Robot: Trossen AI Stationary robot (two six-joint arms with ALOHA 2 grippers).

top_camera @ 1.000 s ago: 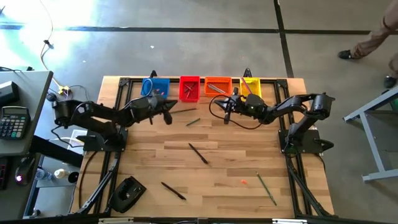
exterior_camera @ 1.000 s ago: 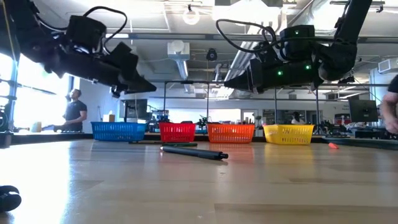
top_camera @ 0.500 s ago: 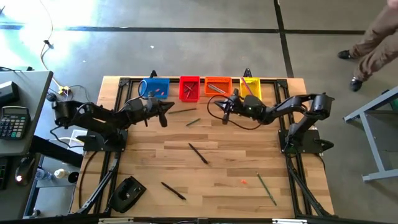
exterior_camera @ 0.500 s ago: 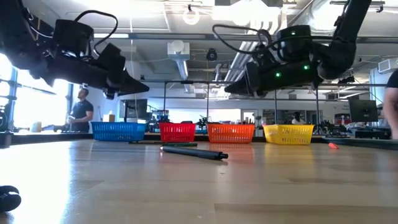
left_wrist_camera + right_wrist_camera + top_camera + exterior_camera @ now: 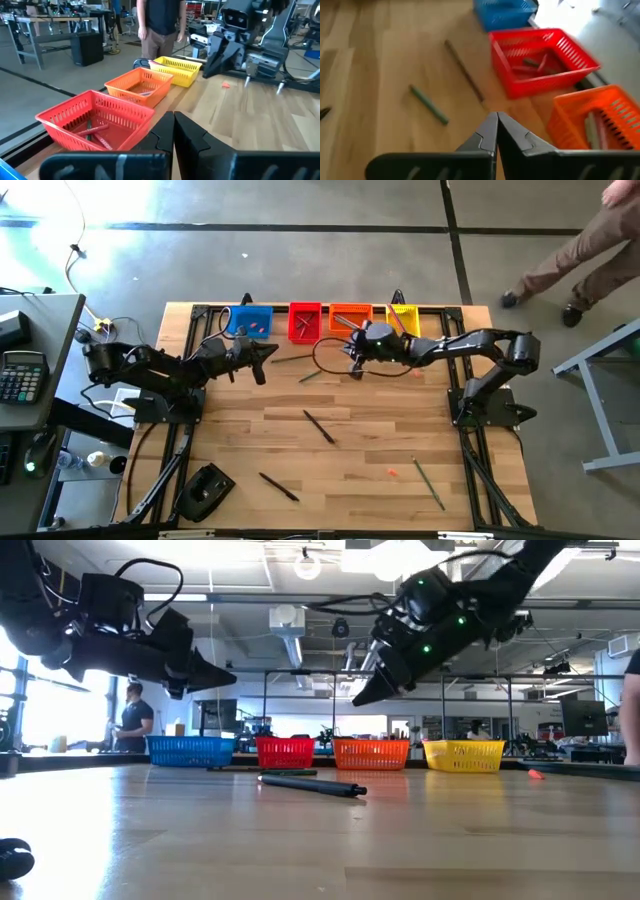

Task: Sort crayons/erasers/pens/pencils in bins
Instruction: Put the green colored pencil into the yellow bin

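Having turned and dipped slightly over the past second, the right gripper [image 5: 352,366] now hangs above the wood just in front of the orange bin [image 5: 349,317], its fingers pressed together on nothing, while the left gripper [image 5: 262,363] has drawn slightly back from the blue bin [image 5: 250,319] and hovers near the far left part of the table [image 5: 240,440], fingers likewise closed and empty. Four bins line the far edge: blue, red [image 5: 305,320], orange and yellow [image 5: 404,316]. Sorting looks partly done: the red bin [image 5: 540,55] holds several short sticks, the orange bin [image 5: 590,120] at least one, and the blue bin shows a few small pieces, though which kind is too small to tell. Much remains loose. A dark pen [image 5: 292,359] and a green stick [image 5: 428,103] lie just in front of the red bin, apart from each other; another dark pen [image 5: 319,426] rests mid-table, a third [image 5: 278,486] near the front edge, and a green pencil [image 5: 430,484] toward the front right corner. One eraser [image 5: 391,473] sits just beside that pencil, and another small pink-red lump [image 5: 226,85] lies on the wood in front of the yellow bin. A person [image 5: 159,25] stands beyond the far edge.
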